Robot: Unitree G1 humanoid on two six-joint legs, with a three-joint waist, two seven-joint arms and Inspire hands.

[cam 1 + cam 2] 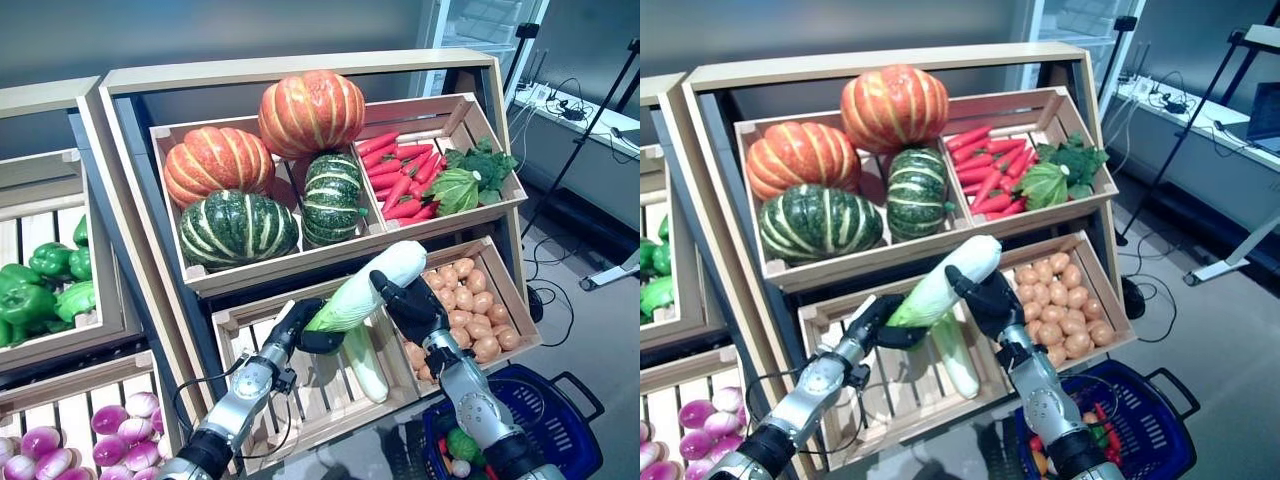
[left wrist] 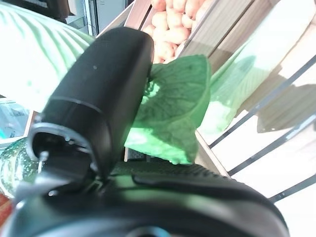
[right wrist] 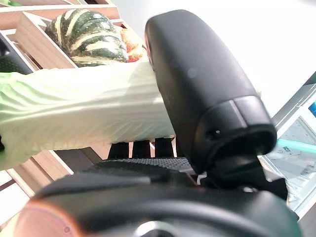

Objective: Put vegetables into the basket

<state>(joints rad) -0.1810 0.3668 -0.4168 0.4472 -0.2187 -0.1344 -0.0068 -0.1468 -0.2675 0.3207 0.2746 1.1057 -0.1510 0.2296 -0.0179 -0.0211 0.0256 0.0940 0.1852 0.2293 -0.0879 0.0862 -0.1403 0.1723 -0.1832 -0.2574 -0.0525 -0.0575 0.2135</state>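
**Operator:** Dark fingers of my left hand [image 1: 300,328] are curled round the leafy green end of the napa cabbage [image 1: 366,287]; my left wrist view shows the thumb pressed onto those leaves. My right hand [image 1: 412,306] is closing round the pale, ribbed upper part, thumb across it in the right wrist view.

**Observer:** So both hands are at the same cabbage. Where is it?

**Operator:** Held up off the slats, tilted, its white end up near the front board of the upper crate [image 1: 300,262] and its green end lower, over the lower slatted crate [image 1: 300,400]. A second, similar cabbage [image 1: 366,366] lies in that crate just beneath it.

**Observer:** And the basket?

**Operator:** Blue basket [image 1: 560,420] sits on the floor below my right arm, with a few small vegetables already in it.

**Observer:** What else is near?

**Operator:** Beside my right hand is the bin of potatoes [image 1: 470,310]. Above sit two orange pumpkins [image 1: 311,110] and two dark green striped squashes [image 1: 238,228], then red carrots [image 1: 400,180] with a leafy green cabbage [image 1: 462,185] beside them. Off to my left are green peppers [image 1: 40,285] and purple onions [image 1: 60,445] in other crates.
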